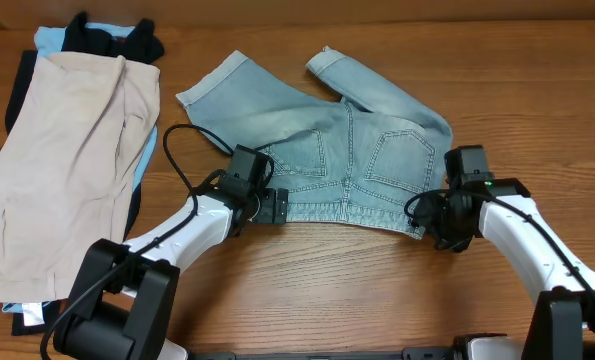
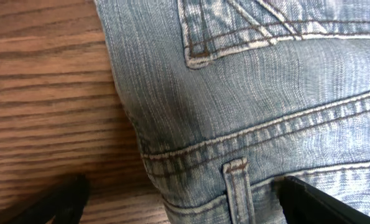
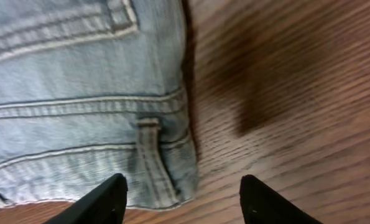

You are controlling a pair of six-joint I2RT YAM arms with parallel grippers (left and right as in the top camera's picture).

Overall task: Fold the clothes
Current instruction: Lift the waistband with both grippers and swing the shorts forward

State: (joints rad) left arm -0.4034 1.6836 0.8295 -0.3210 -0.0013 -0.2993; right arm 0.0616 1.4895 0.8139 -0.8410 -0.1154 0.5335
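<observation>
No legible text, brand, number or sign in any view. Small pale marks on the black garment (image 1: 102, 40), low along its left edge in the overhead view, too small to read.

Overhead: beige shorts (image 1: 67, 170) cover most of the black garment (image 1: 102, 40) and sky-blue garment (image 1: 45, 38); my left hand (image 1: 275, 205) hides the denim shorts' (image 1: 317, 140) waistband corner.
</observation>
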